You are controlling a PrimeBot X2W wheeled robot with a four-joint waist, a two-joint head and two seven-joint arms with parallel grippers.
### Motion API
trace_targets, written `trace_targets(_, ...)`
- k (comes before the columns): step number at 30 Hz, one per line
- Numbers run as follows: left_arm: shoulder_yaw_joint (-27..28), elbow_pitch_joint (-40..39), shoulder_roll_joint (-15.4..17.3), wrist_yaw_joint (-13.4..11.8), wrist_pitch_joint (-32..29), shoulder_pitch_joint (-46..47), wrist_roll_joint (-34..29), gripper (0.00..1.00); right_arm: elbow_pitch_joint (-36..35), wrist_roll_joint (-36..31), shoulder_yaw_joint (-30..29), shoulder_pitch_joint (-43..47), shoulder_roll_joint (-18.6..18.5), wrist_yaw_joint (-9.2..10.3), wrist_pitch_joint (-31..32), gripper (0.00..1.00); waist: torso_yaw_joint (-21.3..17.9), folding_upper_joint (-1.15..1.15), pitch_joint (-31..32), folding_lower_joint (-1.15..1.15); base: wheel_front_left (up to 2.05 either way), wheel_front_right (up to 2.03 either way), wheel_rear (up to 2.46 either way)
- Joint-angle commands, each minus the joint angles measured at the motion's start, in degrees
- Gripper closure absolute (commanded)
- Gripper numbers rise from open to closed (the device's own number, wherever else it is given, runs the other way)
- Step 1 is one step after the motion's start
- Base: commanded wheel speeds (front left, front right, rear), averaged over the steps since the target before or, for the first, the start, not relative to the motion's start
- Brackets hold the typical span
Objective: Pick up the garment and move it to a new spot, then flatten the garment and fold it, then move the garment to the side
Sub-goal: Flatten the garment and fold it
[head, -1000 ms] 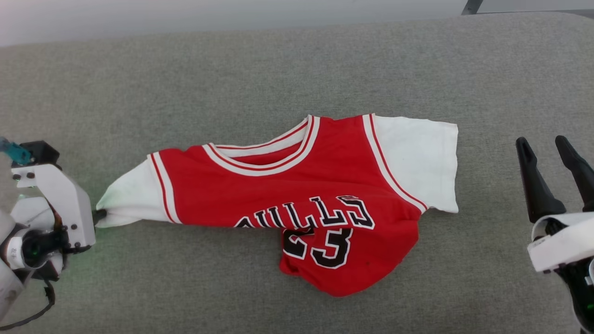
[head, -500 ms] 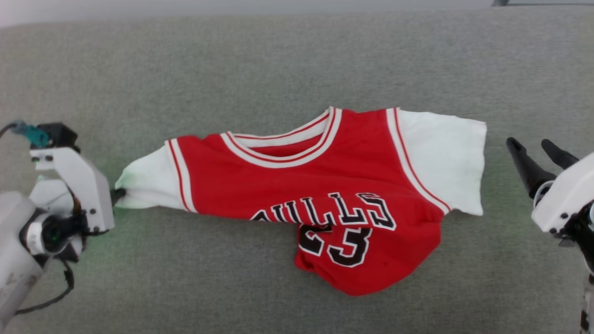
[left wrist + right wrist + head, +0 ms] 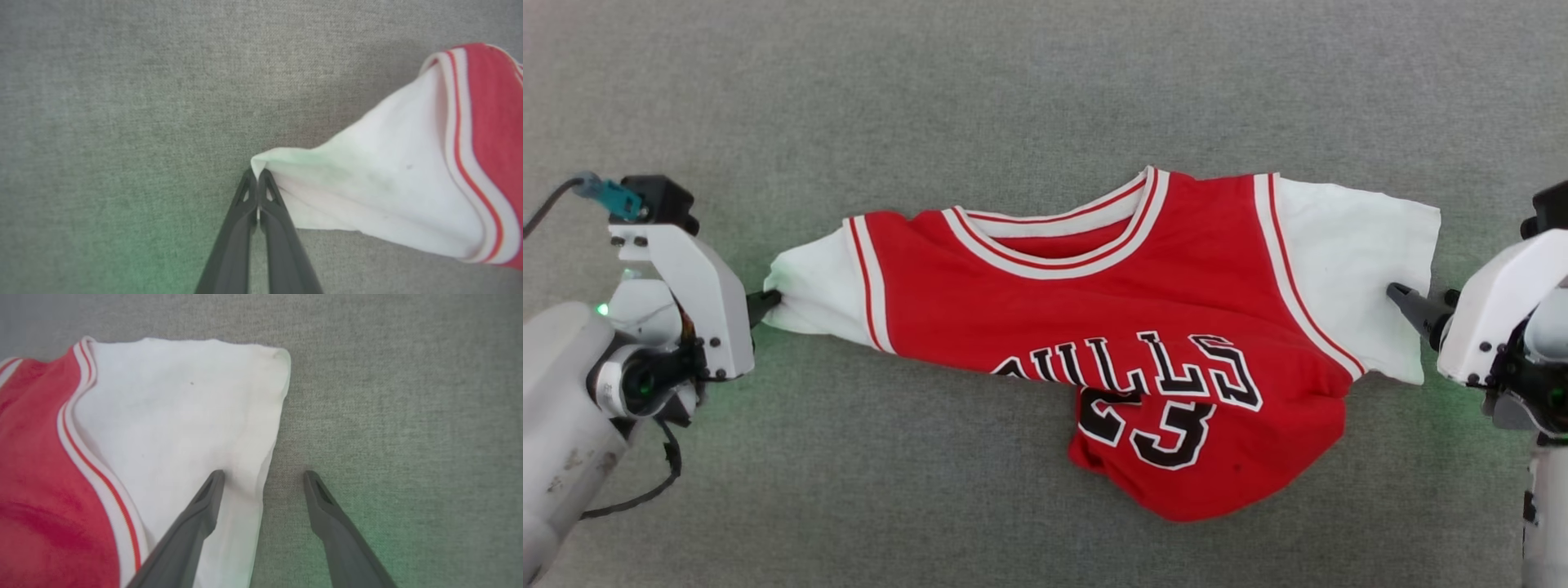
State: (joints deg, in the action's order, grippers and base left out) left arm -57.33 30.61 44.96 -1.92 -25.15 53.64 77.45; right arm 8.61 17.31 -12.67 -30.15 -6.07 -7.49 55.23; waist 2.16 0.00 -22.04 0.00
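The red number 23 garment (image 3: pixel 1111 327) lay rumpled on the grey fabric surface (image 3: pixel 1013 90). My left gripper (image 3: pixel 257 176) was pinched tight on the tip of one white sleeve. My right gripper (image 3: pixel 263 477) was spread wide, one finger over the other sleeve's edge, one over bare fabric.

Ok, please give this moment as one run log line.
stage: flatten | left gripper: shut on garment sleeve tip | right gripper: open, astride other sleeve's edge | garment: lower part bunched on grey surface
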Motion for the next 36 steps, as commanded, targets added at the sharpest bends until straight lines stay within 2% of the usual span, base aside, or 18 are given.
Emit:
trace_targets(1,-0.89,0.47,-1.42,0.35,-0.04,-0.84,-0.59,1.00,0.81,-0.22,0.44,-0.28,0.10,0.00,0.55,0.00,0.16,0.00,-0.13,0.00,0.00,0.00,0.00)
trace_targets(2,-0.95,0.76,-1.61,0.41,-0.12,-0.77,-0.61,1.00,1.75,0.01,1.19,-0.50,-0.07,0.00,1.25,0.00,0.24,0.00,-0.16,0.00,0.00,0.00,0.00)
trace_targets(3,-1.00,1.03,-1.77,0.61,-0.17,-0.71,-0.61,1.00,2.35,0.41,1.85,-0.74,-0.33,0.00,1.45,0.74,0.32,0.00,-0.15,0.00,0.00,0.00,0.00)
trace_targets(4,-1.05,1.31,-1.91,0.89,-0.21,-0.65,-0.63,1.00,2.87,0.73,2.14,-1.05,-0.48,0.00,1.53,1.00,0.38,0.00,-0.13,0.00,0.00,0.00,0.00)
trace_targets(11,-1.08,3.59,-2.10,2.46,-0.56,0.20,-0.72,1.00,3.93,3.99,3.94,-3.48,-2.99,0.00,0.67,1.00,0.74,0.00,1.74,0.00,0.00,0.00,0.00)
trace_targets(21,-0.58,4.13,-1.51,3.43,-1.82,6.18,-2.65,1.00,2.68,6.33,6.08,-8.81,-5.62,0.00,-2.99,1.00,0.68,0.00,8.42,0.00,0.00,0.00,0.00)
trace_targets(29,0.74,5.05,-2.80,4.16,0.09,13.68,-5.43,1.00,4.38,6.85,11.05,-17.40,-7.60,-0.01,-13.19,1.00,0.69,0.00,14.53,0.00,0.00,0.00,0.00)
trace_targets(36,1.64,9.22,-5.09,5.42,5.42,21.67,-9.85,1.00,10.40,6.91,17.47,-26.87,-9.79,0.00,-26.24,1.00,0.98,0.00,19.40,0.00,0.00,0.00,0.00)
